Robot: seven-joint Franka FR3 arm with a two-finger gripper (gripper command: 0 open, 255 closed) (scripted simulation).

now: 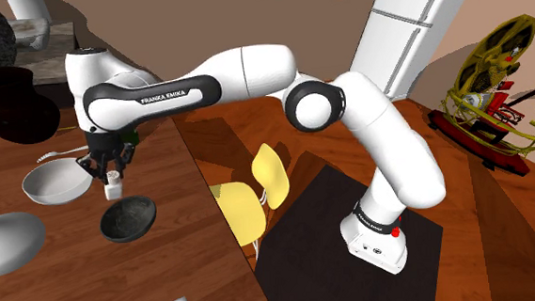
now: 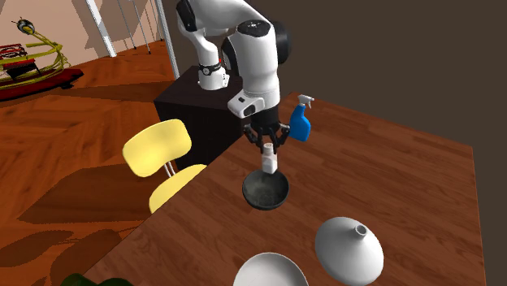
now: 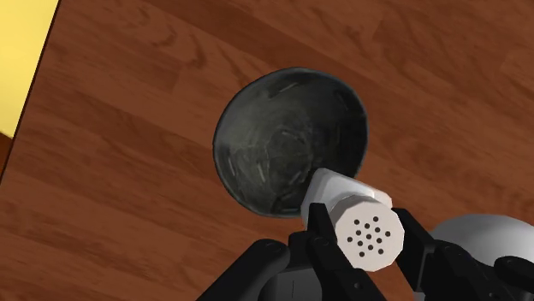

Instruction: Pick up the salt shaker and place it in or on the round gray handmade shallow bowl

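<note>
Currently claw point(image 2: 269, 152) clasping one white salt shaker point(image 3: 368, 235) over one dark bowl point(image 3: 272, 145); one white bowl point(image 1: 56, 191) beside.

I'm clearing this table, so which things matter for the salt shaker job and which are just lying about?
In the job: salt shaker, clasped by the end effector; dark grey bowl.
Lying about: white bowl, white vase, blue spray bottle, yellow chair.

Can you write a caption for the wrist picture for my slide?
The gripper holds the white shaker above the dark bowl on the wooden table.
</note>
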